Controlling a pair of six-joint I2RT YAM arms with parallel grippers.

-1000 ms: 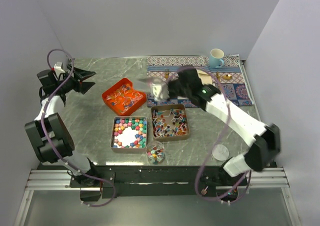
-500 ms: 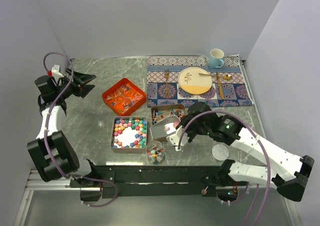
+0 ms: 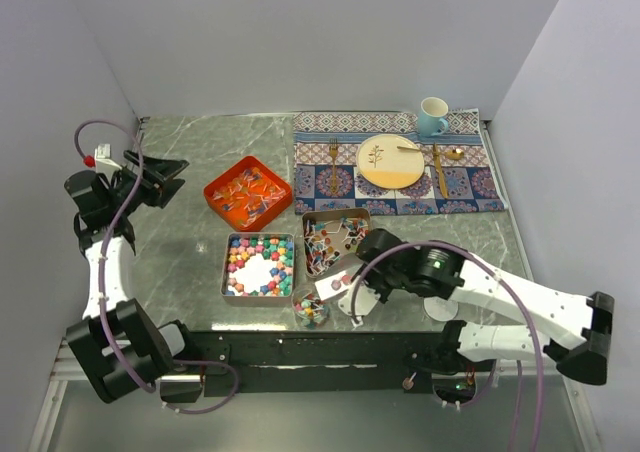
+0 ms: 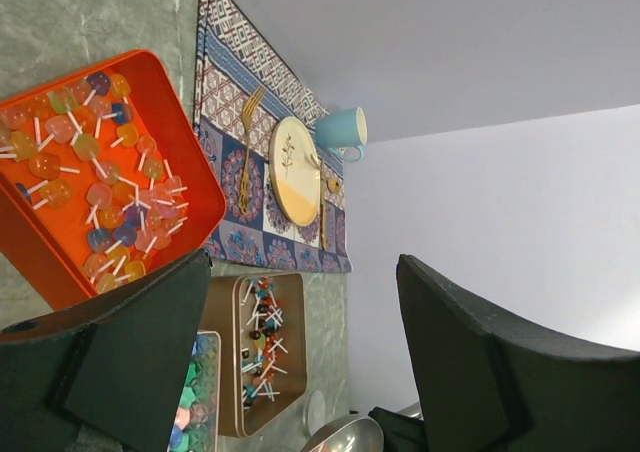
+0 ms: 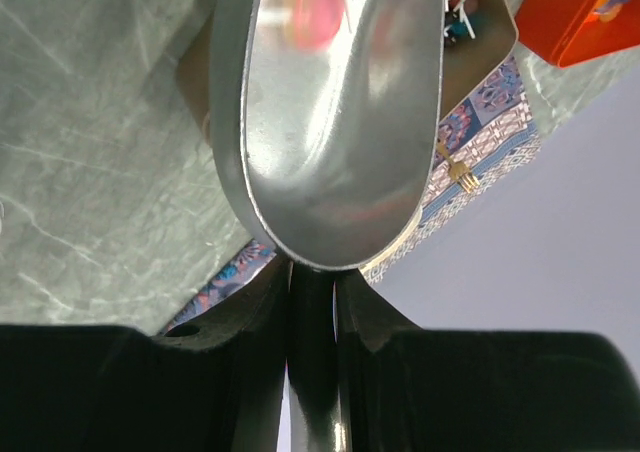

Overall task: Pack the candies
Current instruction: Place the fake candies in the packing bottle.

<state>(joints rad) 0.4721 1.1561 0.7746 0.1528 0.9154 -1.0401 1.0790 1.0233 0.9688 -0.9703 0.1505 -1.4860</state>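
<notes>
**Now the loaded scoop is arriving at the jar**

At the near edge of the marble counter [image 3: 190,237], the right gripper [image 3: 358,295] is pinching the handle of a metal scoop [image 3: 335,283], with its fingers pressed tight on the stem. Half a second ago the scoop was dipping over the tin of small lollipops, and a second ago the arm was stretching toward the far side. Now the scoop is hanging right by the small glass jar [image 3: 299,308]. Whether it is touching the rim cannot be told. A pink sweet [image 5: 312,17] is riding in the bowl, so this looks like the delivery end of one scooping trip, with a tip into the jar coming due. The jar's narrow mouth is leaving little room for a miss. A few candies [image 3: 312,312] are already sitting inside it, and a round lid [image 3: 440,304] is lying well apart, toward the near right corner.

Just behind the jar, most of the stock is still waiting in a tin of chunky coloured lumps [image 3: 224,267] and the tin of small lollipops [image 3: 335,212]. Farther back, an orange tray [image 3: 222,175] is holding lollipops.

At the far right corner, a placemat [image 3: 470,187] is carrying a plate [image 3: 390,162], a fork [image 3: 333,162] and a blue mug [image 3: 432,117].

By the left edge, the left gripper [image 3: 165,172] is hovering with fingers spread wide, holding nothing, after drifting slightly outward.
</notes>
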